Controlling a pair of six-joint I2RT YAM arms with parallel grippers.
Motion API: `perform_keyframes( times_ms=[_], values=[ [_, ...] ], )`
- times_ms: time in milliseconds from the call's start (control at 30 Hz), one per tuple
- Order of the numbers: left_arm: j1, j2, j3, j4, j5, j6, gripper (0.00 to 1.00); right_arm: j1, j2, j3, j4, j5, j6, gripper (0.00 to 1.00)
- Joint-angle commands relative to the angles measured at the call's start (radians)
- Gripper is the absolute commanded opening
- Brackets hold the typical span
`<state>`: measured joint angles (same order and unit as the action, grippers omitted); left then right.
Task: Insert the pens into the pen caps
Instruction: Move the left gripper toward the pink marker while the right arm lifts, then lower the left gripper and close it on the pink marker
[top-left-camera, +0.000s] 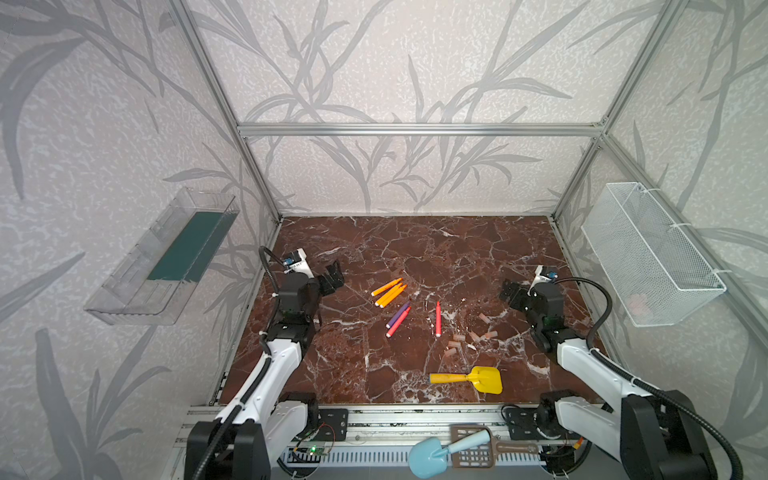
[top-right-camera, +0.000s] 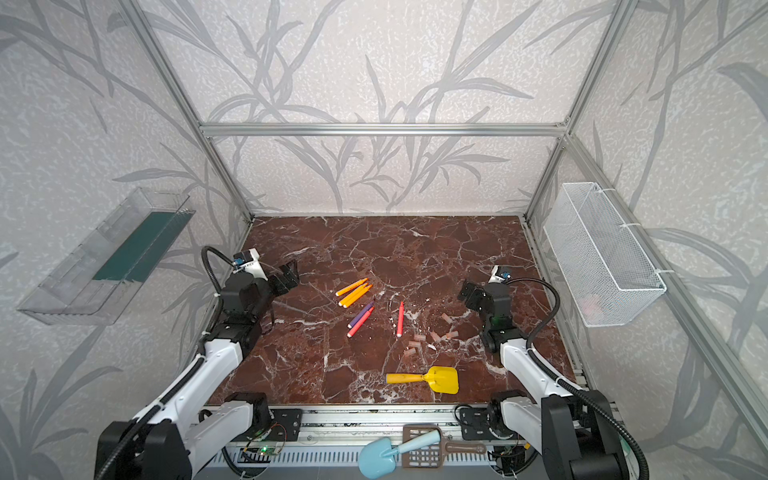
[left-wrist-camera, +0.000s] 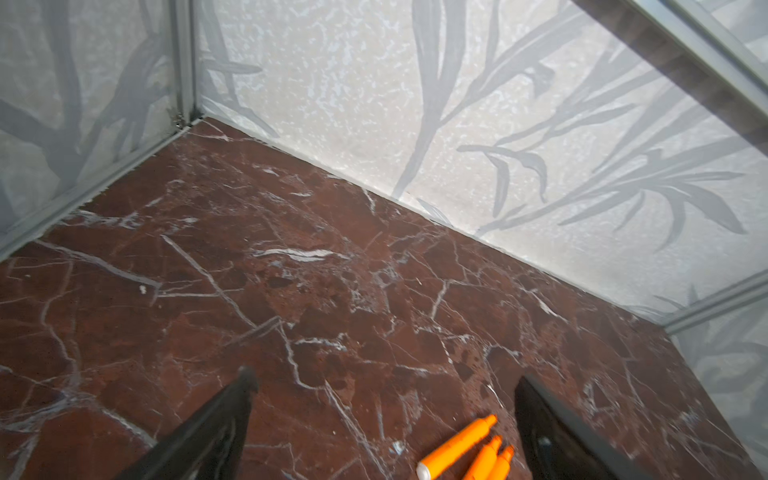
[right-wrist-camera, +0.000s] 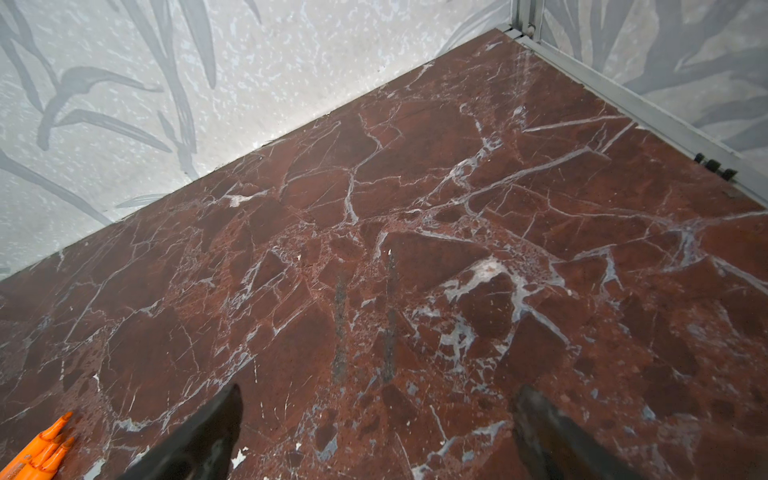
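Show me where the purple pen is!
In both top views the purple pen lies near the middle of the table, side by side with a pink-red pen, in front of the three orange pens.

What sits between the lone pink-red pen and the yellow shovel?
A cluster of pen caps, between the pink-red pen and the yellow shovel; shown in both top views.

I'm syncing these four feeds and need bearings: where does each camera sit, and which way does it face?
Both top views: stereo pair high over the front edge, looking down the marble table toward the back wall; left arm with left pincer, right arm with right pincer show.
Left wrist: on the left arm, low, facing the back-left corner; its open fingers show.
Right wrist: on the right arm, low, facing the back-right corner; its open fingers show.
Shared: all four show the orange pens.
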<state>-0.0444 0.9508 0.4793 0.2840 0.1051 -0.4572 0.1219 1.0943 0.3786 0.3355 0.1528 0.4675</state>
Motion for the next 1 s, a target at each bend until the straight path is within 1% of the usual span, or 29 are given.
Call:
perform_keyframes(
  times_ms=[0, 33, 100, 167, 200, 233, 333, 433, 533, 567, 633, 700, 767, 967],
  values=[
    [-0.035, -0.034, 0.004, -0.057, 0.129, 0.012, 0.94, -0.002, -0.024, 0.021, 0.015, -0.061, -0.016, 0.99],
    [-0.063, -0.031, 0.010, -0.086, 0.155, 0.022, 0.89, -0.002, -0.036, 0.025, -0.006, -0.071, -0.026, 0.99],
    [-0.142, -0.029, 0.010, -0.140, 0.158, 0.031, 0.78, -0.001, -0.041, 0.014, 0.004, -0.066, -0.023, 0.99],
    [-0.236, -0.030, 0.010, -0.222, 0.093, 0.037, 0.75, -0.001, -0.035, 0.013, 0.003, -0.055, -0.014, 0.99],
    [-0.296, -0.029, 0.012, -0.271, 0.042, 0.041, 0.73, -0.001, -0.031, 0.017, -0.003, -0.058, -0.013, 1.00],
    [-0.352, -0.025, 0.013, -0.312, -0.007, 0.037, 0.70, -0.001, -0.027, 0.023, -0.012, -0.069, -0.017, 0.98],
    [-0.472, 0.008, 0.024, -0.414, -0.093, -0.004, 0.63, -0.001, -0.013, 0.050, -0.055, -0.098, -0.030, 0.93],
    [-0.565, 0.073, 0.055, -0.504, -0.156, -0.040, 0.59, -0.001, 0.009, 0.064, -0.061, -0.113, -0.031, 0.86],
    [-0.645, 0.153, 0.070, -0.506, -0.189, -0.054, 0.55, -0.001, 0.010, 0.068, -0.072, -0.109, -0.030, 0.84],
    [-0.666, 0.179, 0.075, -0.496, -0.201, -0.054, 0.55, -0.001, 0.009, 0.067, -0.071, -0.108, -0.030, 0.84],
    [-0.707, 0.245, 0.096, -0.484, -0.211, -0.054, 0.51, -0.001, 0.005, 0.062, -0.069, -0.103, -0.026, 0.84],
    [-0.729, 0.303, 0.137, -0.509, -0.210, -0.056, 0.48, -0.001, 0.006, 0.062, -0.069, -0.098, -0.024, 0.83],
    [-0.744, 0.356, 0.169, -0.511, -0.215, -0.053, 0.46, -0.001, 0.011, 0.064, -0.069, -0.097, -0.023, 0.83],
    [-0.753, 0.463, 0.224, -0.517, -0.251, -0.034, 0.45, -0.001, 0.031, 0.078, -0.080, -0.097, -0.022, 0.81]
  ],
)
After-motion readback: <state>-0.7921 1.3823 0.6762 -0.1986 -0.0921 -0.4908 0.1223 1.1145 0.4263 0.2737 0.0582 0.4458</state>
